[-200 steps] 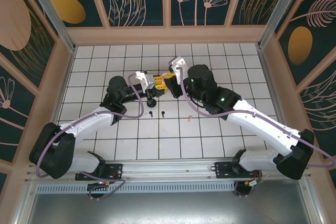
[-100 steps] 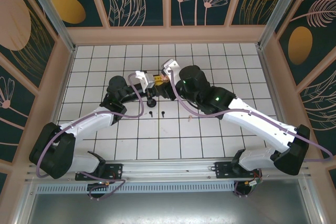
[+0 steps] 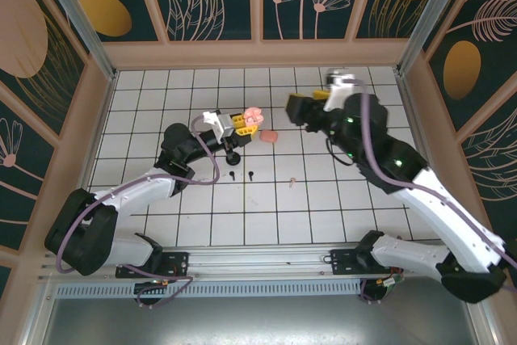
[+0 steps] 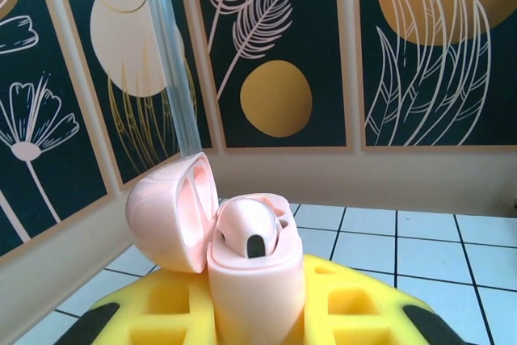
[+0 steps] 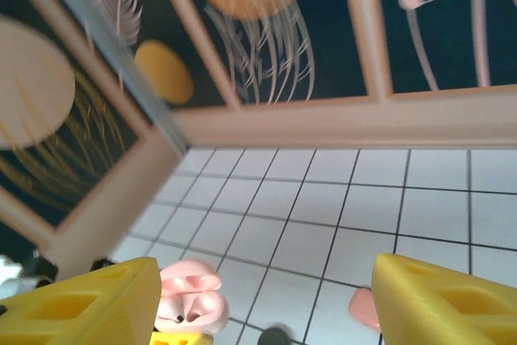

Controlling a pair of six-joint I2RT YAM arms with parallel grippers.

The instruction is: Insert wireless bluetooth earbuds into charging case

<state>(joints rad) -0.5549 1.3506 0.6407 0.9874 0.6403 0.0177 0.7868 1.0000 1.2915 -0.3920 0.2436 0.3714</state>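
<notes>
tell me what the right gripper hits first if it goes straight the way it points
Hard to say: the open pink case held by the left gripper sits low and to the left in the right gripper's view, beyond its fingertips. Whether the path meets it is unclear; it might pass just above.

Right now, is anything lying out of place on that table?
Yes. Pieces lie loose on the tiles instead of in the open case in the left gripper: a pink lump just right of it, plus a black earbud, a second black earbud and a small pink earbud nearer the arms.
</notes>
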